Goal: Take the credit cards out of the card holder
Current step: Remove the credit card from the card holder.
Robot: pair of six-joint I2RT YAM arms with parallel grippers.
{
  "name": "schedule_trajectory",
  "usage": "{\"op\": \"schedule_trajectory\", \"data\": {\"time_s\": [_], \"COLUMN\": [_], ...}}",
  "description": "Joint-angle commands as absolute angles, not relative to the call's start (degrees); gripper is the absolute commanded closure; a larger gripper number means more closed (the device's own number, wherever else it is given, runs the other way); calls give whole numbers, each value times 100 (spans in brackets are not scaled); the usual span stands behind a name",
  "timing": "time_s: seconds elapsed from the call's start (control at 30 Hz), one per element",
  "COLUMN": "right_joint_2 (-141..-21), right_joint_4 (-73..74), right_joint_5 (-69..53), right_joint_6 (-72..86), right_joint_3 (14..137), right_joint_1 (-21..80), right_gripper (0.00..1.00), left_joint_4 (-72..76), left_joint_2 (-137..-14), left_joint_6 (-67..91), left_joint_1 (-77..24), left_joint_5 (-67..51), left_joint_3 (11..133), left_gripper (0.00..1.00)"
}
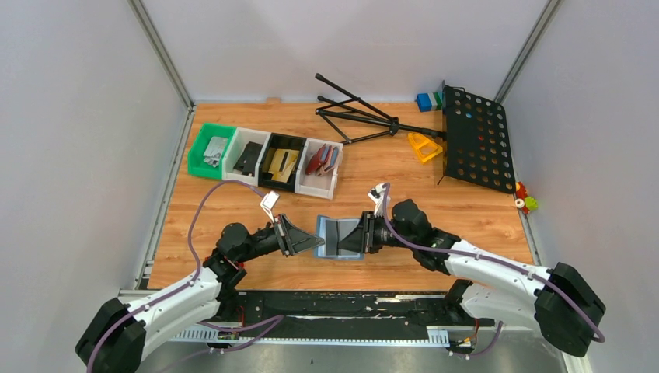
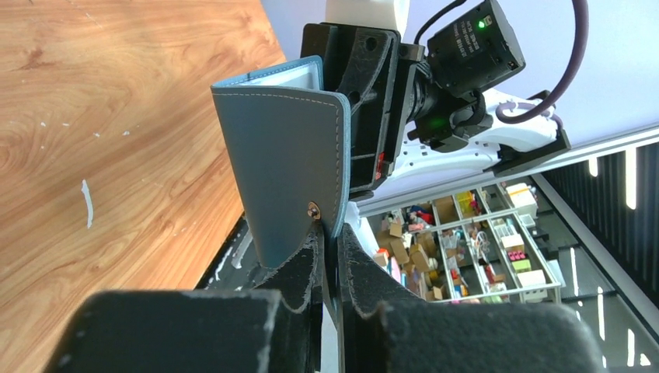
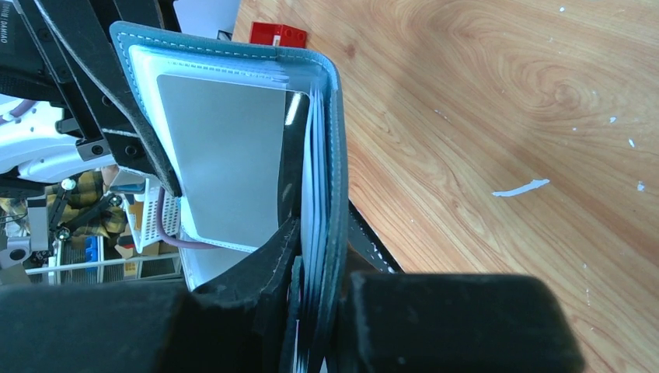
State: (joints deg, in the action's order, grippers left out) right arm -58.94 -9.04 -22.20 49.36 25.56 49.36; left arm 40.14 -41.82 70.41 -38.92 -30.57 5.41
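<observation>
Two tools are on one wallet: the left tool [image 1: 317,242] is clamped on the snap edge of one flap of the slate-blue card holder [image 1: 336,237], and the right tool [image 1: 351,239] is clamped on the opposite flap, pinching the outer cover together with the pale inner leaves. The holder hangs spread open between them, directly ahead of both sets of fingertips. I judge it lifted off the counter [image 1: 451,194], though I cannot confirm the gap.

I read this as the opening step done and the extraction not yet begun. A grey card [image 3: 225,155] sits in the lighter inner pocket, just left of my right tool's fingers in its wrist view, with its long edge exposed. I see no card out on the counter.

With both tools occupied, the next move calls for one of them to let go and re-grip. I would keep the left clamp, release the right flap, and pinch the card's free edge, then pull along the slot line.

Room is fair. The bare wood beyond both tools suits setting cards down. The row of bins [image 1: 264,159] and the music stand [image 1: 474,140] lie well beyond them, while the counter's near edge lies behind both wrists.
</observation>
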Motion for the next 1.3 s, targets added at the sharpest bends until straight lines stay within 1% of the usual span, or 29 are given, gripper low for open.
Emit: {"op": "schedule_trajectory", "data": {"time_s": [0.0,0.4,0.7,0.77,0.9,0.97,1.07,1.2,1.23,1.27], "right_joint_2": [-6079,-6238,-6508,-6557,-6566,-6538,-6443,-6336,-6315,-6292], "right_joint_4": [-1314,-1471,-1595,-1590,-1473,-1377,-1358,-1393,-1345,-1284], "right_joint_5": [-2397,-2459,-2505,-2484,-2354,-2240,-2174,-2189,-2184,-2166], "right_joint_6": [4857,4869,4870,4861,4848,4852,4866,4871,4849,4833], "right_joint_3": [2703,2742,2850,2851,2805,2747,2639,2588,2601,2622], "right_joint_1": [4966,4979,5036,5036,5034,5036,5036,5036,5030,5035], "right_gripper": [98,99,98,94,81,77,67,65,62,56], "left_joint_4": [4626,5009,4934,4712,4193,3746,3347,3056,2960,2907], "left_joint_2": [-4308,-4543,-4898,-4977,-5004,-4978,-4894,-4757,-4734,-4713], "left_joint_6": [7082,7133,7039,6928,6727,6555,6398,6350,6326,6312], "left_joint_1": [-3902,-3935,-4015,-4017,-4017,-4017,-4021,-4017,-4017,-4017], "left_joint_5": [-3178,-3217,-3218,-3225,-3110,-3042,-2996,-2921,-2923,-2913], "left_joint_3": [757,779,910,970,1036,1135,1232,1235,1238,1240], "left_gripper": [93,100,100,100,100,100,100,100,100,100]}}
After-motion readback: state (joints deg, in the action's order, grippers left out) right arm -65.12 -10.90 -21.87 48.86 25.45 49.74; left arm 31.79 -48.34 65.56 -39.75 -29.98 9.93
